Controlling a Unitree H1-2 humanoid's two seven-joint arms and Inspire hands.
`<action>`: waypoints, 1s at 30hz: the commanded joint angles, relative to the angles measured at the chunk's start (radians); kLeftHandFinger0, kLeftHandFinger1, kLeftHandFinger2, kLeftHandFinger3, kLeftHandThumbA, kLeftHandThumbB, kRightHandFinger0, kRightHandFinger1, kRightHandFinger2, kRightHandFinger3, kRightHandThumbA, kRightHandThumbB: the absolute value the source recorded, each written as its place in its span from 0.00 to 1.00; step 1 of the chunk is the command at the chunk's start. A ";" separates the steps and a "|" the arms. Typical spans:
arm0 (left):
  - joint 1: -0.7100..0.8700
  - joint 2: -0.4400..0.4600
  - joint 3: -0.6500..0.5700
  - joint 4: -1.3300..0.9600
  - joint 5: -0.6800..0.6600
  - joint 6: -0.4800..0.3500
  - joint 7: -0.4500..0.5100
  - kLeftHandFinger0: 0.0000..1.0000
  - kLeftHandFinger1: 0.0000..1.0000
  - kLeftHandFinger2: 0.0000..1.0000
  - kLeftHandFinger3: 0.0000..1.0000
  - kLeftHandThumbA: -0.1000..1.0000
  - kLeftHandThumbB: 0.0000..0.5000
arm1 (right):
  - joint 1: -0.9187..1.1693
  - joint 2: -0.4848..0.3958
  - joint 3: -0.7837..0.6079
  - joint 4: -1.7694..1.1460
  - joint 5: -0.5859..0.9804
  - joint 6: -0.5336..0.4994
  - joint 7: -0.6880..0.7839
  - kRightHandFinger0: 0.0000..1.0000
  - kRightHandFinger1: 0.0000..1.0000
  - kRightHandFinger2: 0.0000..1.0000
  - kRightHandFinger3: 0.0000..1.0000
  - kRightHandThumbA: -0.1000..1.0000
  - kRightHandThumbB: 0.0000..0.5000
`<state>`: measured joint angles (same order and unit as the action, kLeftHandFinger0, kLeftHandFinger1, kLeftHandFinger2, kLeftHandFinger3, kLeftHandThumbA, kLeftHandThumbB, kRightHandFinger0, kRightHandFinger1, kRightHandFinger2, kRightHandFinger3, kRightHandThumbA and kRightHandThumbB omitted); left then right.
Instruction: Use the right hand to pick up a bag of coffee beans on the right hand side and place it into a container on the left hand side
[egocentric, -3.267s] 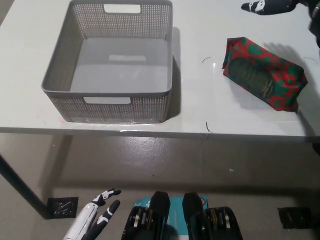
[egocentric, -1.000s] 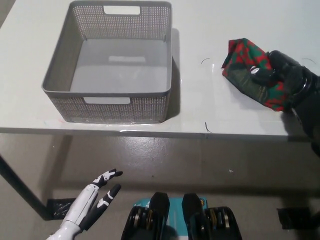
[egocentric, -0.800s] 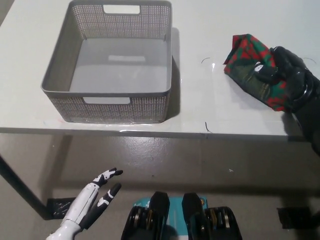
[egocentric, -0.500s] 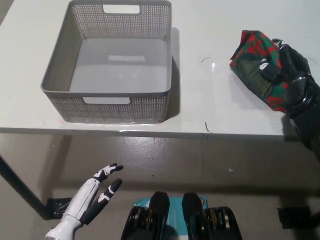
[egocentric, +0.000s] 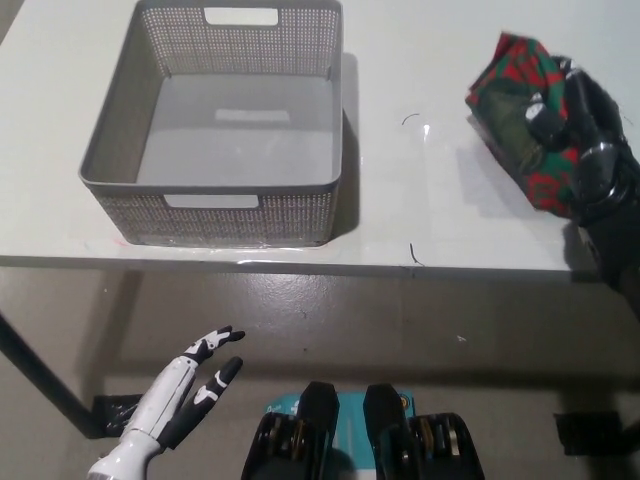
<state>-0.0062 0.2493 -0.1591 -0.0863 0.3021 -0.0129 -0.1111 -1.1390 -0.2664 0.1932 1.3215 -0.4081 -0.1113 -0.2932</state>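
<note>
Up comes the bag (egocentric: 520, 115)! A moment back it lay flat on the table's right side with the right hand (egocentric: 585, 140) settling over it; now its far end is tipped up and the whole thing sits higher and further right in the view. Black fingers (egocentric: 545, 110) are wrapped round the red-and-green wrapping, thumb on the near face, the rest curled over the far edge, so that is a firm clamp on the bag. Whether its lower end touches the table (egocentric: 420, 200) I can't tell, as the black arm hides it. A soft shadow lies on the white top just beside the bag, on its left.

Over on the left side stands the basket (egocentric: 215, 190), grey, perforated walls, cut-out handles at the near and far ends, nothing inside it. It has not budged since the earlier pictures. Bag and basket are well apart, with a bare stretch of white tabletop between them and a couple of thin dark scratch marks (egocentric: 412, 119) on that stretch.

Down at the lower left the left hand (egocentric: 190, 385) hangs below table level, over the floor, holding nothing, fingers spread apart and pointing up and to the right. It has drifted only slightly from where it hung before.
</note>
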 joint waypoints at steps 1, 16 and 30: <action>0.001 0.017 0.011 -0.034 0.006 -0.005 -0.005 1.00 1.00 1.00 1.00 1.00 0.28 | -0.181 -0.019 -0.021 -0.138 0.022 -0.049 -0.050 0.00 0.47 0.89 0.92 0.00 0.29; 0.002 0.007 -0.014 -0.032 0.021 -0.003 -0.010 1.00 1.00 1.00 1.00 1.00 0.28 | -0.231 0.117 -0.003 -0.656 0.008 0.076 0.071 0.00 0.42 0.81 0.99 0.00 0.28; 0.011 -0.006 -0.061 -0.026 0.052 -0.013 -0.007 1.00 1.00 1.00 1.00 1.00 0.23 | -0.240 0.329 0.051 -0.672 -0.011 0.125 0.113 0.00 0.10 0.73 0.92 0.00 0.36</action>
<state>0.0168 0.2430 -0.2118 -0.0861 0.3302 -0.0121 -0.1122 -1.2775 0.0439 0.2419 0.6393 -0.4079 0.0263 -0.1769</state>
